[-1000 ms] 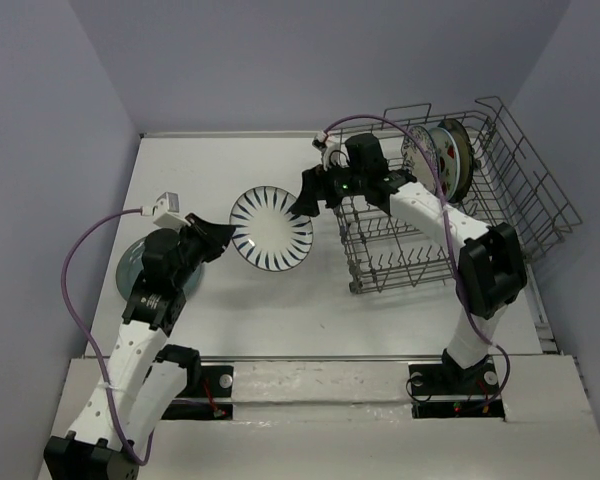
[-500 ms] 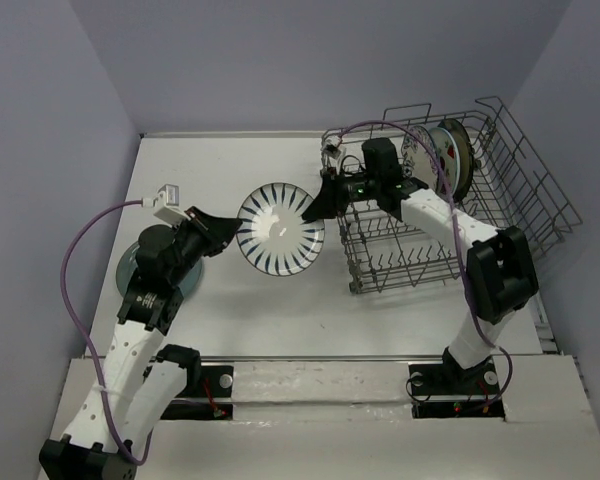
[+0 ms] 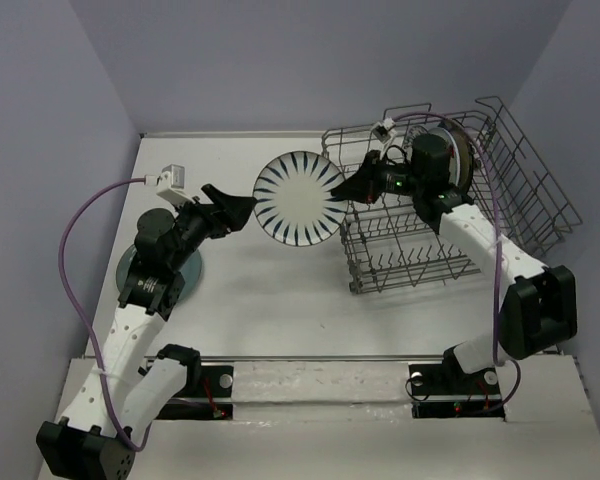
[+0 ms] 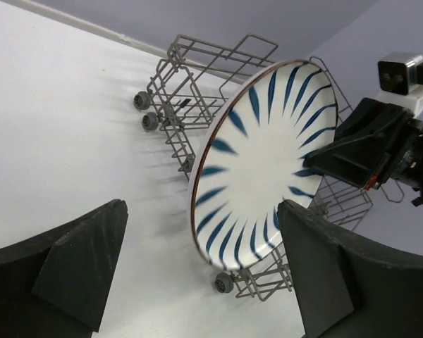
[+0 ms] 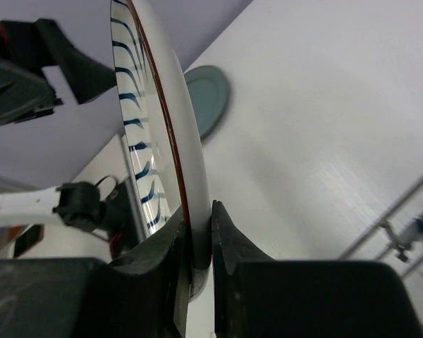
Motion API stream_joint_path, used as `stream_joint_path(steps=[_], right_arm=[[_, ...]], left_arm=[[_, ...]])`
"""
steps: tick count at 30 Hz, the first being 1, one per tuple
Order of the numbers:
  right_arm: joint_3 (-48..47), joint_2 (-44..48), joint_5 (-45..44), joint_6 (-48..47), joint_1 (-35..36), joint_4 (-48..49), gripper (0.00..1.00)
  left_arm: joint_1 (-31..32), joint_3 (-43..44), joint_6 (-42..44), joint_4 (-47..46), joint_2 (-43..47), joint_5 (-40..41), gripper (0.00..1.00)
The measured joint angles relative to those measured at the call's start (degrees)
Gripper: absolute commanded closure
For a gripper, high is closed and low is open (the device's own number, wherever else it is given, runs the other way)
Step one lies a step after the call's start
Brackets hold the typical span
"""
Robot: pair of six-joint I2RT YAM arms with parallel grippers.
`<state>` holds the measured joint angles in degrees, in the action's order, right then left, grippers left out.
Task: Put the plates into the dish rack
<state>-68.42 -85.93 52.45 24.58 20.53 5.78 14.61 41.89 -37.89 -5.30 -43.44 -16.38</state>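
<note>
1. Step in hand: we take it as carrying the striped plate (image 3: 300, 198) to the dish rack (image 3: 536, 165)
2. Right gripper (image 3: 352, 190): clamped on the plate's rim at its 3 o'clock edge, and the plate is held roughly flat, off the table
3. Plate position: just at the rack's 9 o'clock side, not yet between the tines
4. Left gripper (image 3: 238, 205): fingers apart, at the plate's 9 o'clock, touching nothing
5. Teal plate (image 5: 210, 95): flat on the table at 8 o'clock, under the left arm
6. Next move, as we judge it: swing the plate towards 3 o'clock over the rack wall, turn it upright, lower it into a free slot
</note>
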Motion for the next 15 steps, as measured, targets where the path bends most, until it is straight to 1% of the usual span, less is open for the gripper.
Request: stream_joint_path(steps=[3,4,6,7,8,10,12,15], right_arm=[[-0.81,3.50,-7.74,-2.12,-2.93,-4.37,0.93],[-1.77,4.74,-11.91,-3.15,-3.89,-7.04,0.93],[-3.28,6.08,-17.31,-4.72,-4.74,-10.03,0.93],[-4.22,6.62,-20.26,-5.73,-4.92,-11.58,0.93],[-5.79,7.39,-25.35,-7.21,-4.94,-14.27,0.93],[-7.30,8.20,-30.86,-9.11,-4.85,-16.50,0.93],[-9.09,9.22,-39.28,-11.98,-4.72,-19.28,0.93],[-10.25,10.08,-49.16,-15.65,-4.70,-21.38,0.93]], left_arm=[[0.04,2.78,3.98,1.92,-0.72,1.31,0.01],[0.04,3.08,5.11,2.19,-0.52,1.84,0.01],[0.07,3.28,7.21,2.47,0.17,2.89,0.01],[0.11,3.28,8.04,2.86,0.46,3.34,0.01],[0.42,3.26,9.49,3.37,0.85,4.24,0.01],[0.94,3.23,11.06,3.65,1.18,5.14,0.01],[1.75,3.06,12.66,4.00,1.36,6.62,0.01],[2.47,2.78,14.34,4.37,1.27,7.69,0.01]])
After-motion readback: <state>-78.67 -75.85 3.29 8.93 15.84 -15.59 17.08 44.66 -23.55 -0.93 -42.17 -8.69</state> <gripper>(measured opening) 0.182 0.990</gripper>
